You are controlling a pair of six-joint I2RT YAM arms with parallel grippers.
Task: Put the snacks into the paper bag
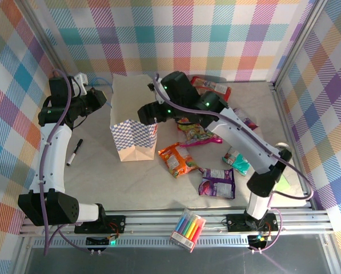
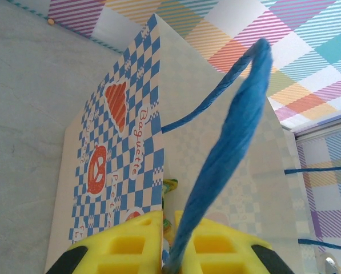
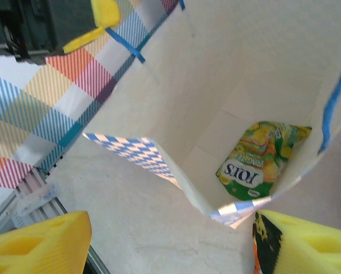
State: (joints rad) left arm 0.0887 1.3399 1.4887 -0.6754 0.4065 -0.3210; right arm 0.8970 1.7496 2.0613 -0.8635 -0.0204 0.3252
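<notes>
The paper bag [image 1: 133, 128] stands open at mid-left, tan with a blue checkered band. My left gripper [image 2: 171, 251] is shut on its blue cord handle [image 2: 233, 131], holding it up at the bag's left rim [image 1: 101, 98]. My right gripper [image 1: 147, 112] hovers over the bag's right rim, open [image 3: 170, 245], with nothing between its fingers. A green-yellow snack packet [image 3: 261, 160] lies on the bag's bottom. On the table to the right lie a red packet [image 1: 210, 85], a multicolour candy packet [image 1: 196, 134], an orange one [image 1: 179, 160], a purple one [image 1: 217, 182] and a teal one [image 1: 237, 160].
A black pen [image 1: 74, 152] lies left of the bag. A clear pack of coloured markers [image 1: 187, 229] rests on the front rail. Checkered walls enclose the table on three sides. The right arm stretches over the candy packet.
</notes>
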